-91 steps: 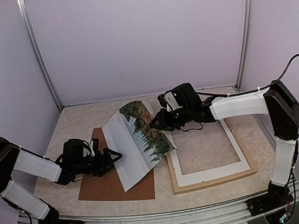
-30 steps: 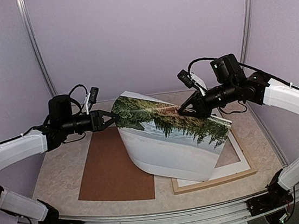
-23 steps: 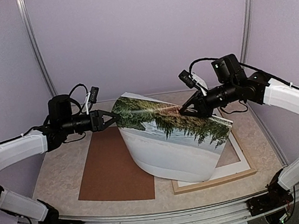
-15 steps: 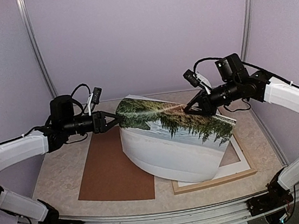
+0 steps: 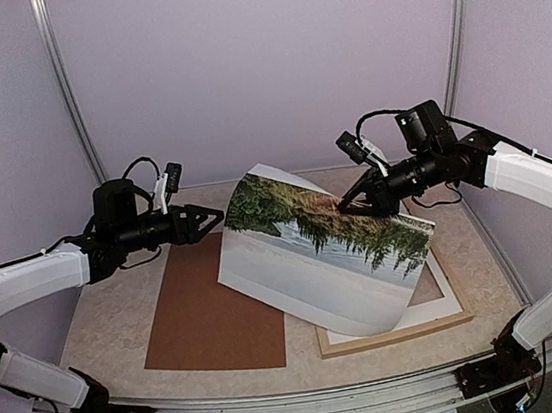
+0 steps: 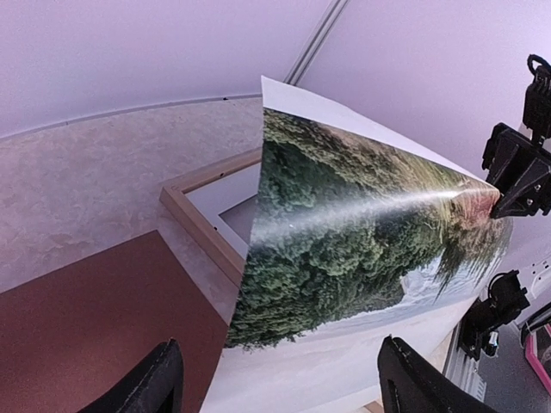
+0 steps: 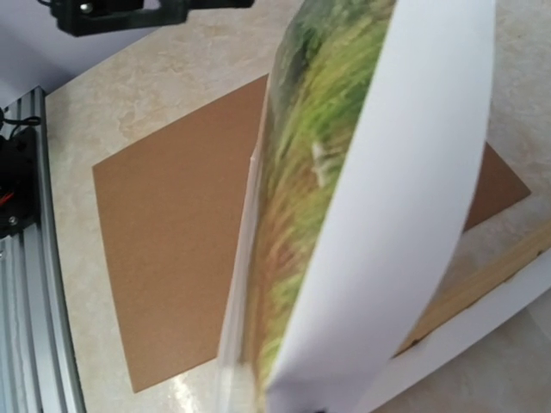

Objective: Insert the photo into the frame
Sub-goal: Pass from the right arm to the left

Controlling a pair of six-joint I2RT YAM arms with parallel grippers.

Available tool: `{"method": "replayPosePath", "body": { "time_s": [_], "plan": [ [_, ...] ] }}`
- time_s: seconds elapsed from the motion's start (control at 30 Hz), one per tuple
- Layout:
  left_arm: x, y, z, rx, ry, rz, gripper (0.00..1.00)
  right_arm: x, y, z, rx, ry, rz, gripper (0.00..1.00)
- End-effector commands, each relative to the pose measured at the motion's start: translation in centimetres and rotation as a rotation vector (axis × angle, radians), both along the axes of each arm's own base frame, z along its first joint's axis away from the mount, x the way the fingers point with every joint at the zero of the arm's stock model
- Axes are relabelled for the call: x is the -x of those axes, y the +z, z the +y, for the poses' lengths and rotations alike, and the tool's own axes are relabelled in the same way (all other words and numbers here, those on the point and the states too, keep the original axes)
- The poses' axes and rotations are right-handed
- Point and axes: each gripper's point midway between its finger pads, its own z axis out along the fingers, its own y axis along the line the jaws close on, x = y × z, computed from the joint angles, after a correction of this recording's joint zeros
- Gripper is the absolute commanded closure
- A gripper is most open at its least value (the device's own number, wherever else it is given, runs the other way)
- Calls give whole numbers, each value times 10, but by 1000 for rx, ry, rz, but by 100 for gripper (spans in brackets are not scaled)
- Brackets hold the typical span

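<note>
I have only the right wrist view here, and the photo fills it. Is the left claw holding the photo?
Observer: No. The left claw is open, beside the left edge of the photo, not pinching it.
Operator: Then what holds it up?
Observer: The right claw alone, shut on its upper edge; the sheet hangs curved.
Operator: And where is the frame?
Observer: The frame lies flat, right of the brown board; the photo's lower edge hangs over its near left corner.

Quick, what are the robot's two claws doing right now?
Left gripper: open, holding nothing.
Right gripper: closed, pinching the photo by its far edge.
</note>
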Motion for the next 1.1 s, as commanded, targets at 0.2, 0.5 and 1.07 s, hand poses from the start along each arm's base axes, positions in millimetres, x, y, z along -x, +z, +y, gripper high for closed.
{"method": "replayPosePath", "body": {
  "time_s": [0.2,0.5,1.07],
  "plan": [
    [-13,-13,-23,19,-128,-68,15,7,-1,1,-7,38,27,82],
    [5,-21,-56,56,-340,-30,24,7,-4,1,-2,33,36,82],
    [27,5,-47,118,-378,-27,100,-16,-15,-5,68,-62,41,70]
  ]
}}
